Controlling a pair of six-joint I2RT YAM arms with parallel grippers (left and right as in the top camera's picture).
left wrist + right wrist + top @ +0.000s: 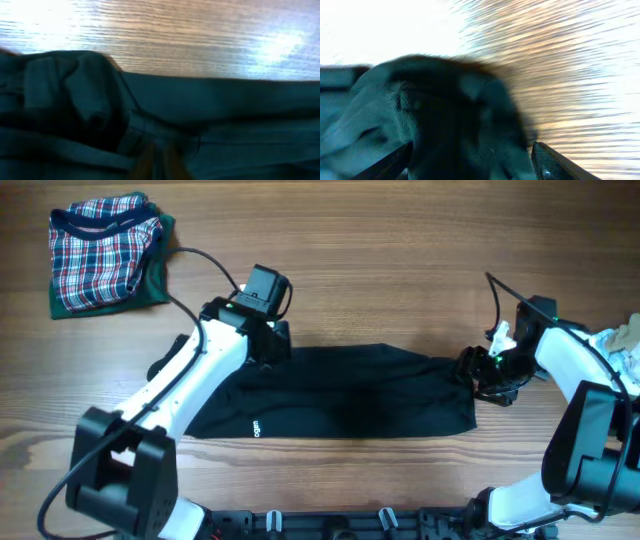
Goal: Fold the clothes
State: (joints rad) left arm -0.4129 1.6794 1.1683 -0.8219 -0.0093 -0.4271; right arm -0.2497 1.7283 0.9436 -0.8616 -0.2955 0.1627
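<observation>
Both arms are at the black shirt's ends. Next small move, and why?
Probably close the right gripper: its open fingers straddle the bunched right end of the black shirt, while the left gripper looks pinched shut on the left end. Then both ends could lift.

It is looking like a robotics lab. Two cabled arms [190, 375] are standing at a wooden table [400, 250].

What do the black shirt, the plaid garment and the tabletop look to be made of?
The black shirt: soft matte knit, likely cotton jersey; it creases and bunches limply. The plaid garment: thin woven-looking check cloth, navy trim, rumpled. The tabletop: wood or wood-look laminate; grain lines, slight sheen from glare.
</observation>
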